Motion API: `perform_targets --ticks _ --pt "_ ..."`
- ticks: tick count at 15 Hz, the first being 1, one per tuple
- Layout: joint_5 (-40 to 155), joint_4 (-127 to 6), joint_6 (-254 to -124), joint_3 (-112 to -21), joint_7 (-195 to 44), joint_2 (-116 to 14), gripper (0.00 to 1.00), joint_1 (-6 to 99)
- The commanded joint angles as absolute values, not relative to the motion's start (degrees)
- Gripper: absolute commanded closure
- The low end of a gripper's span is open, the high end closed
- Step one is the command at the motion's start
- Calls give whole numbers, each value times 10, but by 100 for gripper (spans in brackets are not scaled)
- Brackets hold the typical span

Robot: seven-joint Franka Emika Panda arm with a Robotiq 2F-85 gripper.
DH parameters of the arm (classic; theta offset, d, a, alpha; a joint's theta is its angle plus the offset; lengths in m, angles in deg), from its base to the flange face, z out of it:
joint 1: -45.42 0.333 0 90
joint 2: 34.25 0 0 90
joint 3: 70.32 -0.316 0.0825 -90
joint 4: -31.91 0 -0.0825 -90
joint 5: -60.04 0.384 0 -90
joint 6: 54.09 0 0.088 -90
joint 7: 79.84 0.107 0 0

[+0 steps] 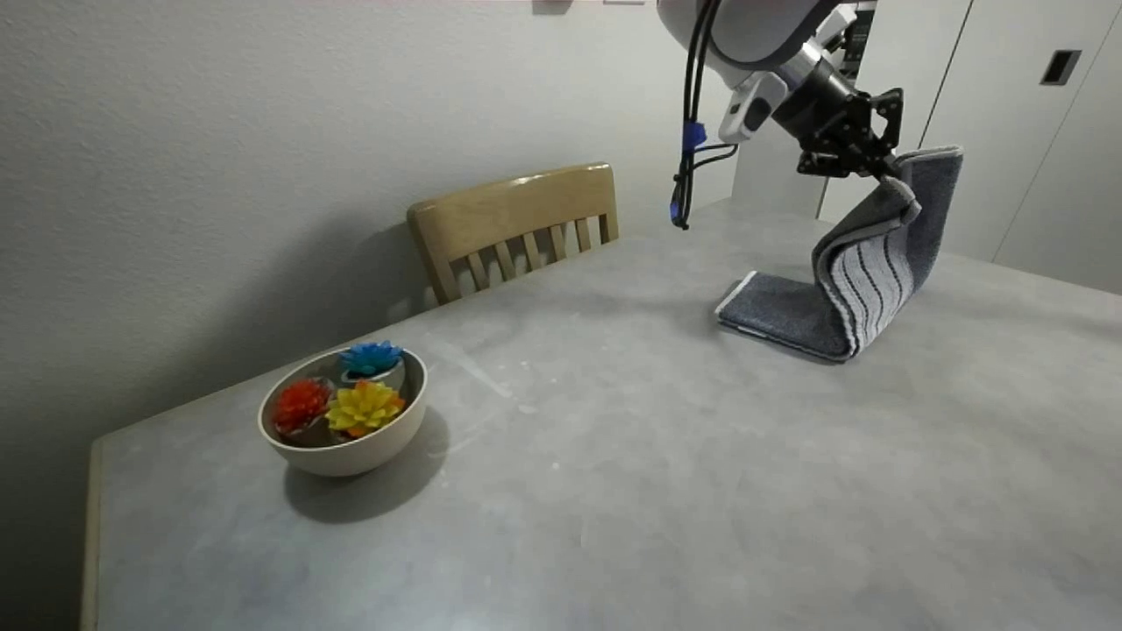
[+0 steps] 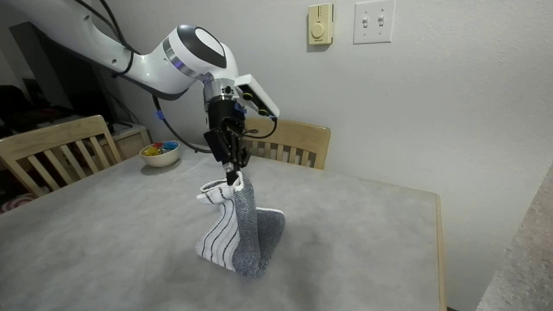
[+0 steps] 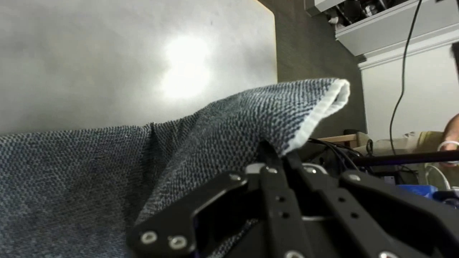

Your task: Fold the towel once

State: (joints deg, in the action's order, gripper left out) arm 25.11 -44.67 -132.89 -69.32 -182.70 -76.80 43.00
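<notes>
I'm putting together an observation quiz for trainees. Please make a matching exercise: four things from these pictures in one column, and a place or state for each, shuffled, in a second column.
Things
1. gripper
2. towel
3. bowl
4. beige dial box

Places and states
A. with red, blue and yellow flowers inside
B. on the wall, beside the switch plate
C. shut in a pinching grip
D. partly lifted, partly lying on the tabletop

Right pairs: 1-C; 2-D; 3-A; 4-B
</notes>
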Motion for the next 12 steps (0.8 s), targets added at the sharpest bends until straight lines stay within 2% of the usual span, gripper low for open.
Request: perform_targets --ticks 1,12 --pt "235 -417 -1270 -694 -1929 -790 98 424" --pt "112 -425 -1278 -704 -1987 -818 98 461"
